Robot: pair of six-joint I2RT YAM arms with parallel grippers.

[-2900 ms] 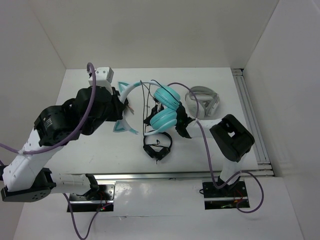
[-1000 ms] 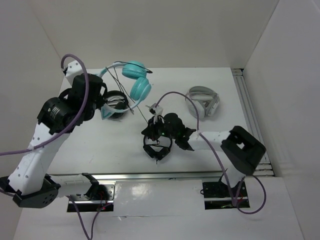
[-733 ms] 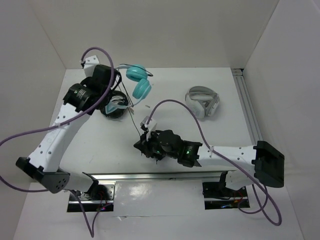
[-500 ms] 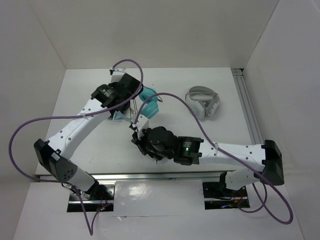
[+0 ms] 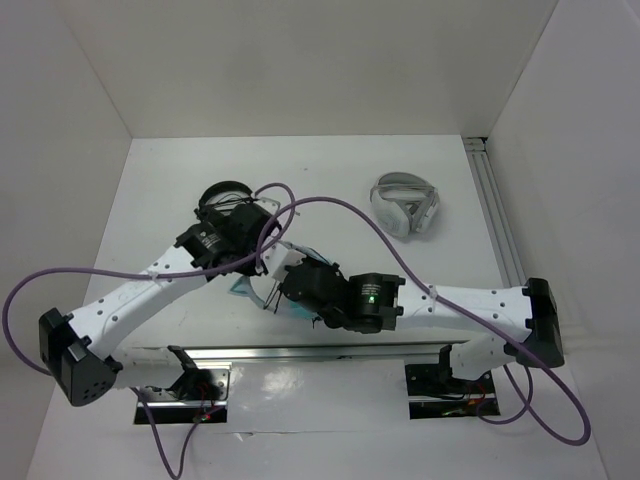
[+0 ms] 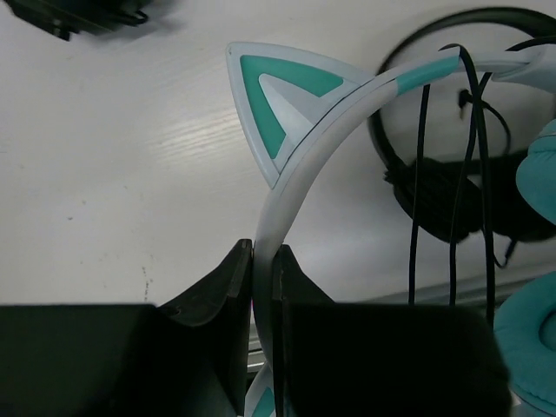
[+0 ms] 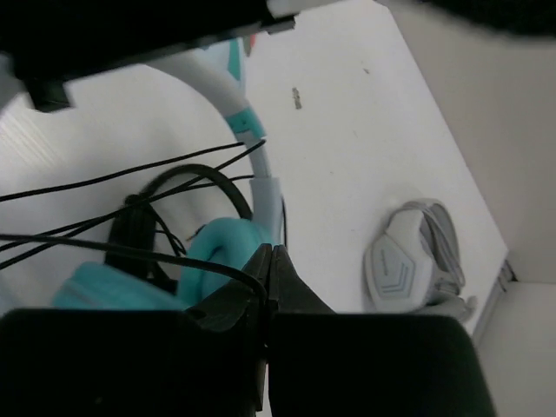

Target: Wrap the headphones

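Now left fingers (image 6: 228, 291) pinch headphones (image 6: 280, 97) by headband (image 6: 300, 174); right fingers (image 7: 294, 300) pressed together, seemingly on cable (image 7: 130, 178); small black headset (image 6: 439, 195) behind.

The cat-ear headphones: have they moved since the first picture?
Yes. The headphones have come toward the near edge and left, farther from the grey-white headphones, which stayed put.

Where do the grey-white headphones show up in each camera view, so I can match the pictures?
Top external: grey-white headphones, upper right of the table.
Left wrist: not in view.
Right wrist: lower right.
Shared landmark: teal cat-ear headphones, plain in both wrist views, mostly hidden from above.
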